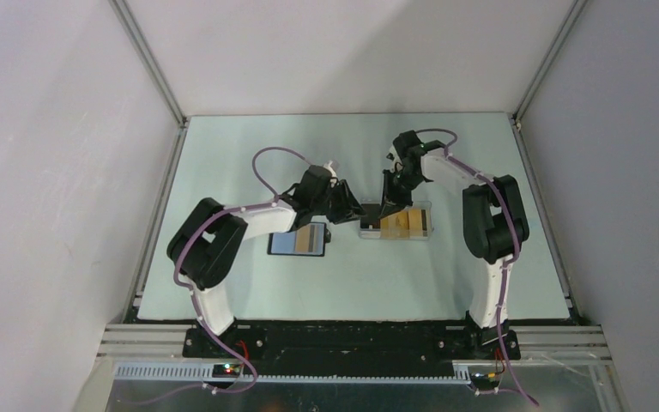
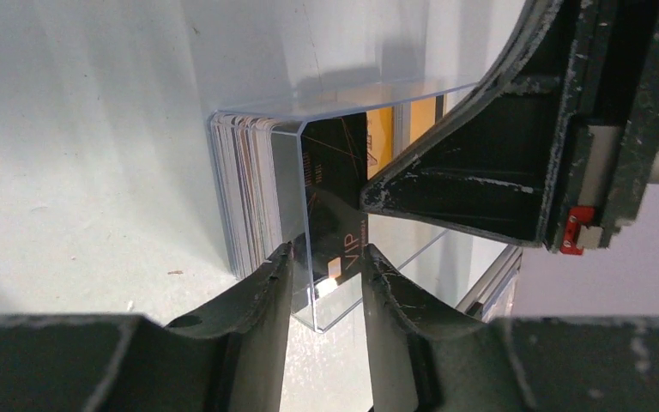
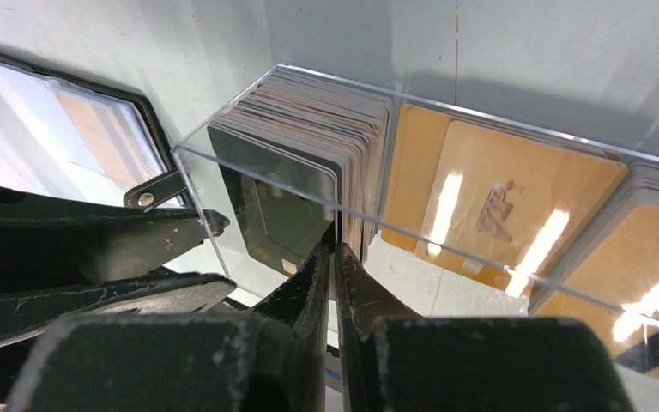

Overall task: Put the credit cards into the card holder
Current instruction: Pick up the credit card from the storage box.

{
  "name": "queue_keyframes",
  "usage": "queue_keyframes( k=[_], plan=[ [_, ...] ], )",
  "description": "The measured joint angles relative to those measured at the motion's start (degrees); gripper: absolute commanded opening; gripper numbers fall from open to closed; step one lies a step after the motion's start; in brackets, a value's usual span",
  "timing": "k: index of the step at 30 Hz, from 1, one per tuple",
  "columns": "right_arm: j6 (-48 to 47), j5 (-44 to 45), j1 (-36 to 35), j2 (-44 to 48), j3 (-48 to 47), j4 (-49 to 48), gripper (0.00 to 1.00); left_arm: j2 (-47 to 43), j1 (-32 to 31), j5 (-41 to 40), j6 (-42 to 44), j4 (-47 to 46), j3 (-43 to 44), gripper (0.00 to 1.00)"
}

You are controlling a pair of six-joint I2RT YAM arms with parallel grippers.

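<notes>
The tray [image 3: 498, 267] is lying on the table [image 1: 377, 283], and the corner of its left end is sitting between the left gripper's [image 2: 326, 270] parted jaws. Inside that end a stack of cards [image 3: 309, 120] is lying flat, and the right gripper [image 3: 335, 253] is pinching the stack's near edge between its jaws. Right of those jaws, loose cards [image 3: 498, 197] are lying flat in the tray. Left of both pairs of jaws, outside the tray, the card holder [image 1: 296, 241] is lying unfolded on the table, near it but apart, with one card [image 1: 313, 239] sitting in its half nearer the tray.
</notes>
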State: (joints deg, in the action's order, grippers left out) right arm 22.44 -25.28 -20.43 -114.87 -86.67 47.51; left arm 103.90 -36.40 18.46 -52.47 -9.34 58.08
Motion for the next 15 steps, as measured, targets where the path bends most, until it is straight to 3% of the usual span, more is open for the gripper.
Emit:
queue_keyframes(
  k=[15],
  plan=[
    [-0.4, 4.4, -2.3, 0.0, -4.7, 5.2, 0.1, 0.2, 0.1, 0.0, 0.5, 0.0, 0.0, 0.34]
  ],
)
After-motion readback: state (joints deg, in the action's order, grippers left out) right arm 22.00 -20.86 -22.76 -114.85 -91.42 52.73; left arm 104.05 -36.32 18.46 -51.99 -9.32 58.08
